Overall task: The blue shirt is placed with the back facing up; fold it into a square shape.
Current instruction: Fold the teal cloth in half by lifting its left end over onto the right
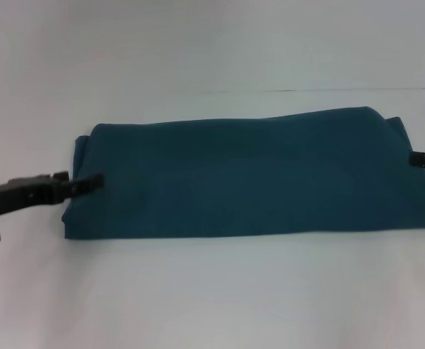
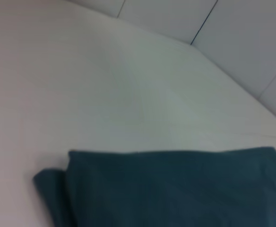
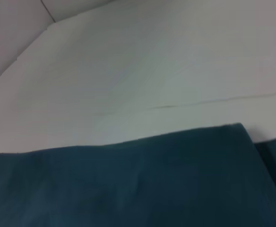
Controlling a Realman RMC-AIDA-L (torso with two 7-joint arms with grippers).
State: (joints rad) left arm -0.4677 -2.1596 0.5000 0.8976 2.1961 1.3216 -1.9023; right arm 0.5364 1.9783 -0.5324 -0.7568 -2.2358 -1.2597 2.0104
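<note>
The blue shirt lies folded into a wide, flat band across the middle of the white table, plain side up, its long edges running from my left to my right. My left gripper reaches in low from the left and its dark tip hovers above the shirt's left end, about halfway between the near and far edges; I cannot tell whether its fingers are apart or closed. My right gripper shows only as a short dark tip at the shirt's right end, hovering above the fabric at the picture's edge, and its fingers I cannot make out either. In my left wrist view a small folded layer pokes out beside the shirt's corner, on the bare tabletop
</note>
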